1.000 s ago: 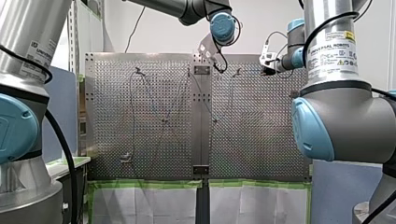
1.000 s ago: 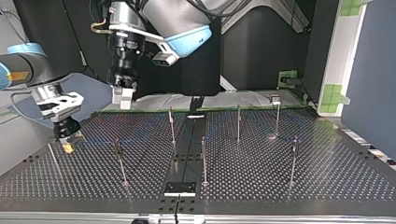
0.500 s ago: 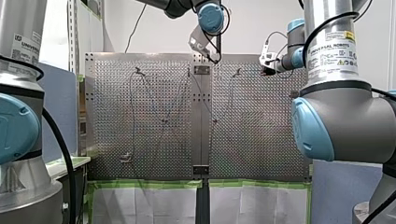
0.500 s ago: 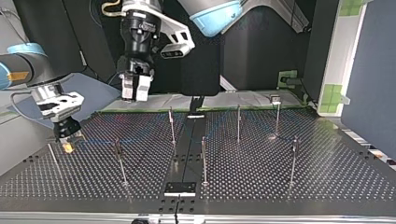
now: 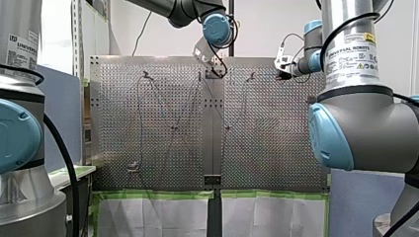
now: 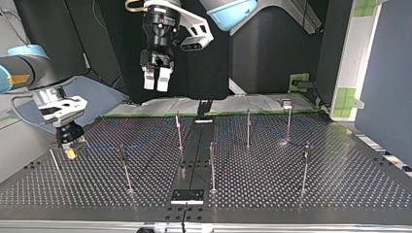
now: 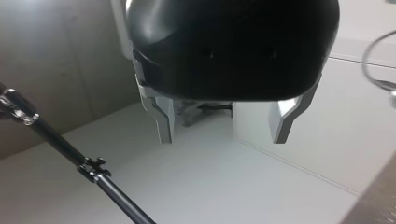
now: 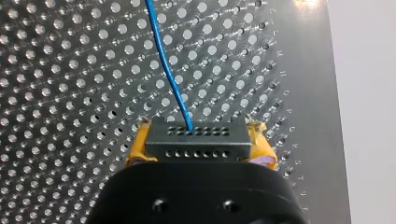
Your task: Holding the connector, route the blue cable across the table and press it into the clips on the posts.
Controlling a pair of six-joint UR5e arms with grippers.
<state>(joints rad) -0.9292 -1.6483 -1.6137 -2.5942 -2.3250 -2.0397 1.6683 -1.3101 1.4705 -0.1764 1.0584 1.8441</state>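
Cable-routing on a perforated tabletop (image 6: 340, 165): my right gripper (image 6: 69, 145) is closed low over the tabletop, its yellow pads (image 8: 137, 148) clamped on either end of a dark grey connector (image 8: 196, 145) pierced with two rows of small holes; the blue cable (image 8: 168, 70) leaves the connector's face and runs straight ahead of that gripper across the holes; my left gripper (image 7: 223, 128) hangs high above the tabletop, its metal fingers (image 7: 163, 123) spread well apart with nothing between them; the slim posts (image 6: 179, 131) stand ahead of and beside the right gripper, and the cable is too thin in the wide views to tell which clips already hold it; the step in hand looks like holding the connector still while the left gripper moves, and doing it well likely means keeping the pads square on the connector, holding the cable lightly taut so it lines up over the clip's mouth, then pressing down rather than dragging sideways, with the free left gripper available to push the cable home; a label (image 5: 352, 53) on the right arm reads "UNIVERSAL ROBOTS"; single letters, seemingly running from K to U, are stamped along the tabletop's edge beside the right gripper.
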